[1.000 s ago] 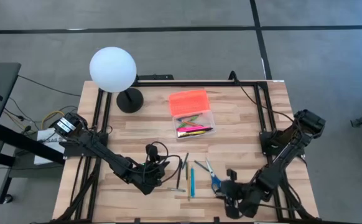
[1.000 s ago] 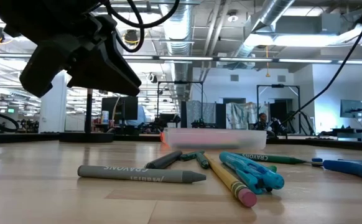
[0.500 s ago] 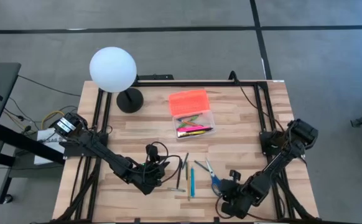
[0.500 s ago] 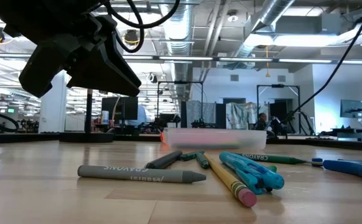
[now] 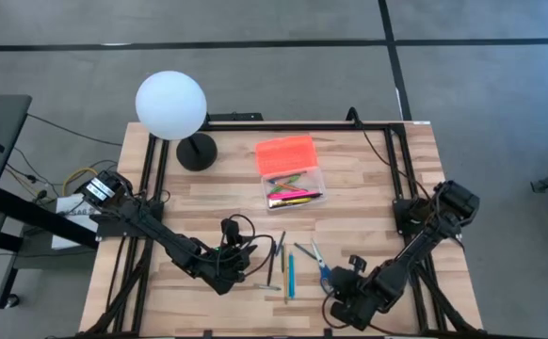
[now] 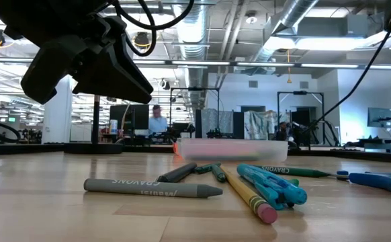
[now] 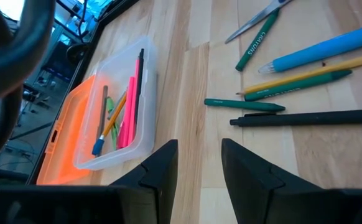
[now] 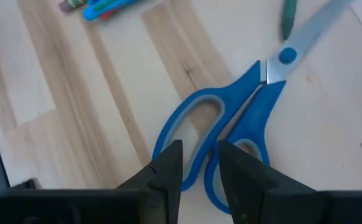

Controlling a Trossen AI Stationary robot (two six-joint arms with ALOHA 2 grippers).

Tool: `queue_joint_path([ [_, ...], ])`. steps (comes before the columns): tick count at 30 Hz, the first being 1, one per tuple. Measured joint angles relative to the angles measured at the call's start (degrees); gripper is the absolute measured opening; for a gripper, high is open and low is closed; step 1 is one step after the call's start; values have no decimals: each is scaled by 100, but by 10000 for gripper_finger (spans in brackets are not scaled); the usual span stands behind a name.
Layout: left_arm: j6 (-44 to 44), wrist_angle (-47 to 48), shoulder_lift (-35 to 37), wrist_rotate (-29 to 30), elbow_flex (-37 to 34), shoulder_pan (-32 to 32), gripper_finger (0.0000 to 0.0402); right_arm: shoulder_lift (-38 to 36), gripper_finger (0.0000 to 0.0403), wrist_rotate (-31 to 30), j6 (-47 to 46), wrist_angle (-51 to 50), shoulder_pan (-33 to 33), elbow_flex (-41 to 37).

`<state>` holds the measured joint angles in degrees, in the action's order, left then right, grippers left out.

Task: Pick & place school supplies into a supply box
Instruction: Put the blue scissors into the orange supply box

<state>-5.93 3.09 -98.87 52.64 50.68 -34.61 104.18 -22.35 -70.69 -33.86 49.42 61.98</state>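
Scissors, blue-handled: flat on worktop, front right, beside loose pens. Right end effector poised over handle loops, fingers slightly parted, holding nothing; placement suggests a grasp at the handles. Supply box: mid-worktop, orange lid folded back, pens already inside. Left end effector: narrowly parted, empty, near the pens.

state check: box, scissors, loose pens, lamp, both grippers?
supply box: open, orange lid flat beside it, a few pens inside
scissors: shut, flat on the table
loose pens: lying on the table, not boxed
lamp: upright
left gripper: open, empty
right gripper: open, over the scissors' handles
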Motion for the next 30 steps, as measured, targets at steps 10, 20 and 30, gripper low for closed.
queue_joint_path([
  [10,-15,0,1,-138,0,0,119,11,136,298,-495,-52,-194,2],
  [20,-31,-2,0,-136,0,0,119,13,143,560,-690,-335,-191,4],
  [30,-33,-2,0,-138,0,0,118,13,141,560,-685,-295,-189,4],
])
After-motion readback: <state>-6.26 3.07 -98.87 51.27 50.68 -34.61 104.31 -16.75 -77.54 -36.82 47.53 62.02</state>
